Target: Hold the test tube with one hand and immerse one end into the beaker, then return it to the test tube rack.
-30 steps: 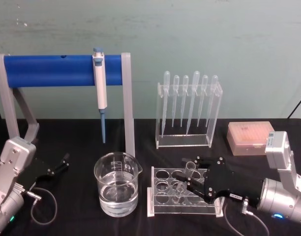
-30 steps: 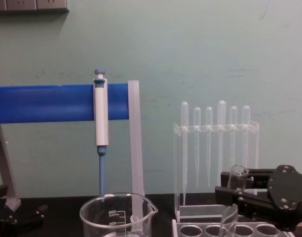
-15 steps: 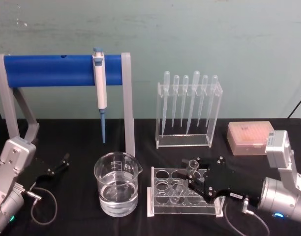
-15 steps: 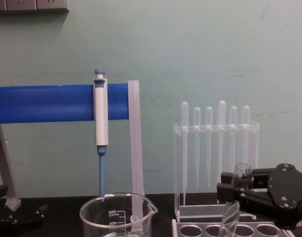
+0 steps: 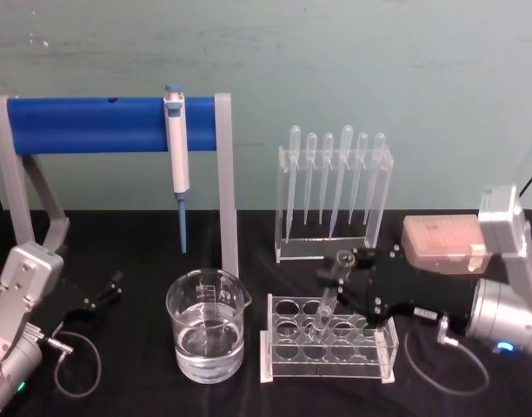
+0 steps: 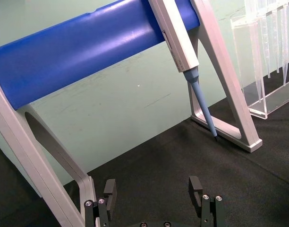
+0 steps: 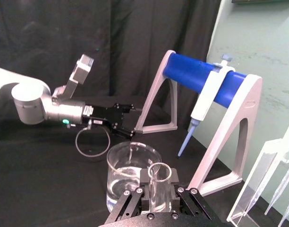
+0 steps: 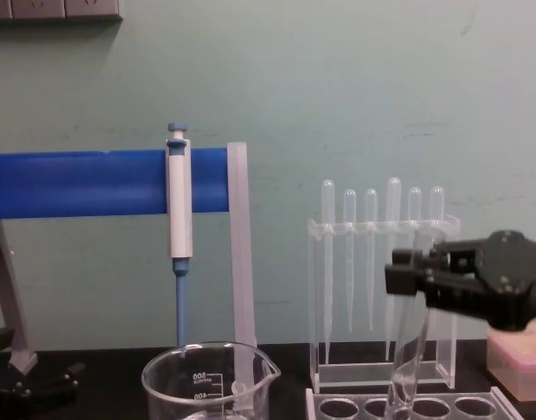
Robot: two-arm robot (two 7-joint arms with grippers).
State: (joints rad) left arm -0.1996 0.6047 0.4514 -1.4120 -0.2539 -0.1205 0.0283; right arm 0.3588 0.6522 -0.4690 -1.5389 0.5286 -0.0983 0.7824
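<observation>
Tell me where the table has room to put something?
Bare black cloth lies under the blue bar stand, between the open left tool and the clear glass beaker. Crowded on the right: the right tool grips the clear glass test tube at the clear plastic rack.

Printed in white on beaker (image 8: 207, 385) wall: 500, with 400 just below. Finer print under 500 too small to read.
</observation>
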